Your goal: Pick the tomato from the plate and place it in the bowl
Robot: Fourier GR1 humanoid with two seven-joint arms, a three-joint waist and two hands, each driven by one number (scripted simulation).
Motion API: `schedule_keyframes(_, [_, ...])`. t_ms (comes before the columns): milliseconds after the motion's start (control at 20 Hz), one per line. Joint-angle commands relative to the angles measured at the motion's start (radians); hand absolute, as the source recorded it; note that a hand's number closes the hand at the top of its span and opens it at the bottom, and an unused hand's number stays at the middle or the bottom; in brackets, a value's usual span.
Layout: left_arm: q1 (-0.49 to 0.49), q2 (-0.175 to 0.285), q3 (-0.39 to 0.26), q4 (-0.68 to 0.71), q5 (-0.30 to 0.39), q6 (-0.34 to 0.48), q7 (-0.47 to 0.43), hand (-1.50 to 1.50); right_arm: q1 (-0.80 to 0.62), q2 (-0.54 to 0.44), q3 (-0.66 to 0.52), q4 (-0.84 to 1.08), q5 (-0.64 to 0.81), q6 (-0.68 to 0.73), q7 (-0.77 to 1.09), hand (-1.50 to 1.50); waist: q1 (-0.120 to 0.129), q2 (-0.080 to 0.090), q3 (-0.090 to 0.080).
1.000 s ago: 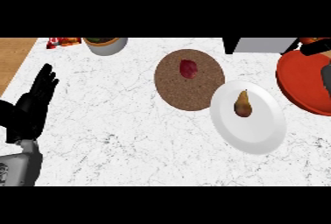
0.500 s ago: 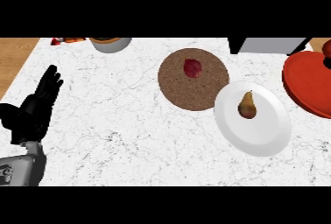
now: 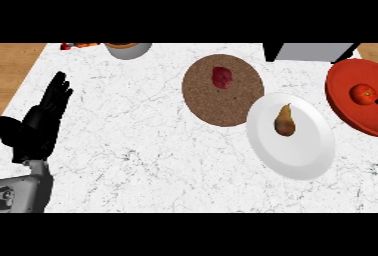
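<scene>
Logged white, grey-veined counter (image 3: 148, 150); brown speckled plate (image 3: 221, 107) at 1 o'clock; white plate (image 3: 295, 155), tan pear (image 3: 284, 121); red bowl (image 3: 345, 112), red tomato (image 3: 362, 93) at 3 o'clock; black left hand (image 3: 38, 127) at 9 o'clock.

Left hand (image 3: 40, 120) rests open, fingers up.

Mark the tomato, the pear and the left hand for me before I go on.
tomato (image 3: 362, 93), head view, far right: the middle of its round red body.
pear (image 3: 284, 123), head view, right of centre: its wide lower half.
left hand (image 3: 40, 122), head view, left edge: its palm.
</scene>
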Motion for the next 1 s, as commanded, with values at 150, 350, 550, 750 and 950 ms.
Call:
schedule_keyframes(150, [0.012,-0.001,0.006,-0.002,-0.015,0.015,-0.003,0.00,0.042,0.024,-0.184,-0.040,-0.201,-0.030,-0.247,-1.50,-0.020,-0.005,0.002])
schedule_keyframes(350, [0.028,0.009,0.008,-0.004,-0.015,0.008,0.007,0.00,0.020,0.017,-0.347,-0.118,-0.375,-0.062,-0.373,-1.50,-0.037,-0.013,0.002])
schedule_keyframes(550, [-0.003,-0.003,0.020,0.003,-0.003,0.023,0.026,0.00,0.074,-0.024,-0.471,-0.134,-0.518,0.049,-0.492,-1.50,-0.050,-0.014,0.000])
schedule_keyframes(750, [0.083,-0.001,0.021,-0.058,0.007,-0.001,0.002,0.00,0.217,-0.092,-0.515,-0.103,-0.585,0.164,-0.526,-1.50,-0.044,-0.021,-0.003])
schedule_keyframes(950, [0.071,-0.017,0.012,-0.066,-0.011,0.023,0.024,0.00,0.353,-0.128,-0.546,-0.089,-0.647,0.311,-0.574,-1.50,-0.054,-0.023,-0.003])
